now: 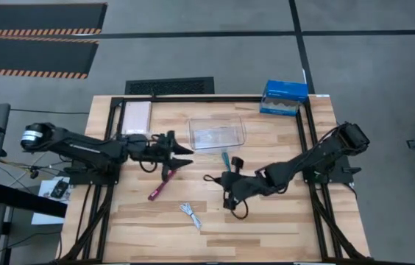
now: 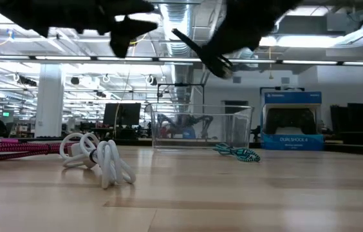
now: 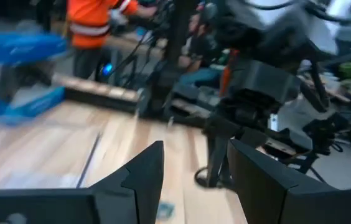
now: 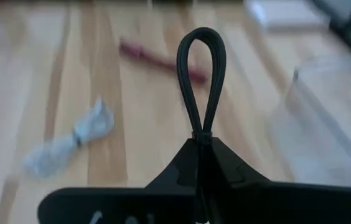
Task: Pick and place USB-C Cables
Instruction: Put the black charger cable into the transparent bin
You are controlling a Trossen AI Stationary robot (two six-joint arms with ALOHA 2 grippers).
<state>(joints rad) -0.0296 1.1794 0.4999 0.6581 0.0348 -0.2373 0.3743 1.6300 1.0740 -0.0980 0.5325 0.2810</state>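
My right gripper is shut on the black cable bundle, raised above the table's middle. The teal cable lies just beyond it, near the clear bin. The dark red cable and the white cable lie flat on the wood to the left and near side. My left gripper hangs open in the air over the dark red cable's far end, touching nothing. In the low view the white cable, the dark red cable and the teal cable rest on the table. My right gripper pinches the black cable bundle between its two fingers at the tied waist. The loop end sticks out past the fingertips toward the table's left. The other end trails back under the gripper. The low view shows no black cable on the table.
The clear plastic bin stands at the table's far middle. A blue box sits at the far right corner and a pale flat pad at the far left. A person in orange shows beyond the table.
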